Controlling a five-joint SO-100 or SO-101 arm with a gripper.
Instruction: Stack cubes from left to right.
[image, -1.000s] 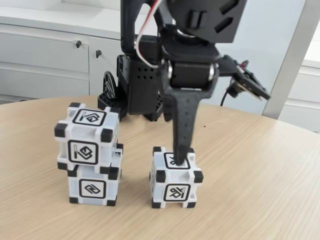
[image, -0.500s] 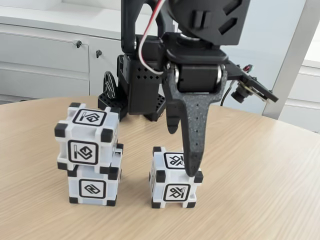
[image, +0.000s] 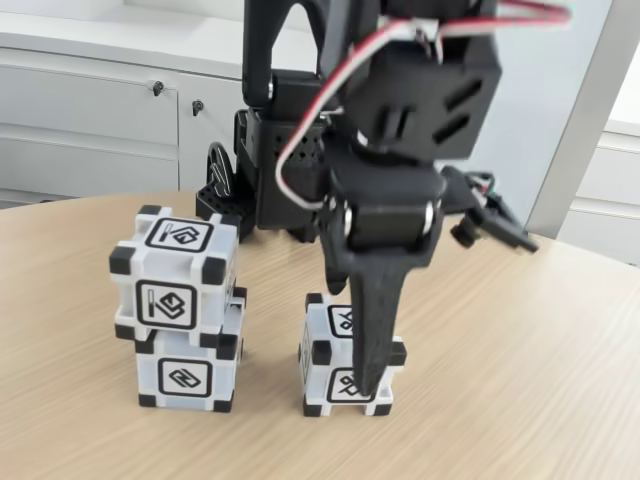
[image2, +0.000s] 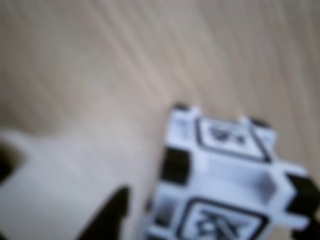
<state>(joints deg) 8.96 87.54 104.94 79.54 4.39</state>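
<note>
Two white cubes with black corners are stacked at the left of the fixed view, the upper cube (image: 175, 275) resting slightly askew on the lower cube (image: 188, 372). A third cube (image: 322, 335) stands alone on the table in the middle. My black gripper (image: 358, 355) has come down over this lone cube and stands open. Its near finger (image: 368, 340) hangs in front of the cube's front face, and the other finger is hidden behind. The blurred wrist view has the cube (image2: 225, 175) at lower right, with a dark fingertip (image2: 112, 215) just left of it.
The light wooden table (image: 520, 380) stretches out to the right and front of the cubes. The arm's black base (image: 270, 170) stands behind the cubes. Grey cabinets (image: 90, 110) line the wall beyond the table edge.
The gripper has dropped from above the lone cube's top to straddle it, its near finger now covering the front face. None of the cubes has moved.
</note>
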